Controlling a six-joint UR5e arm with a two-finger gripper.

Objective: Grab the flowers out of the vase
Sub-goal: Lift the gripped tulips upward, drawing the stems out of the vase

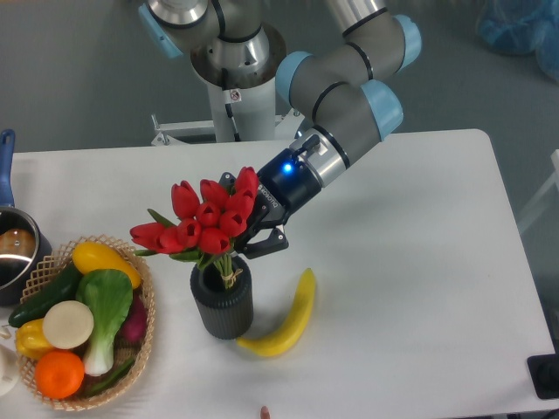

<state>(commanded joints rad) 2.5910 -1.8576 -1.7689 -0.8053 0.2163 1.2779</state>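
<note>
The flowers (pixel 199 224), a bunch of red tulip buds with green leaves and stems tied with pale string, rise out of the vase (pixel 224 303), a dark grey ribbed pot on the white table. Their stem ends still sit inside the vase mouth. My gripper (pixel 247 242) comes in from the upper right and is shut on the flowers just under the buds. Its fingertips are partly hidden behind the blooms.
A yellow banana (pixel 289 318) lies just right of the vase. A woven basket (pixel 138 356) of produce stands at the left. A blue-handled saucepan (pixel 14 249) is at the left edge. The arm's base (pixel 238 65) stands behind the table.
</note>
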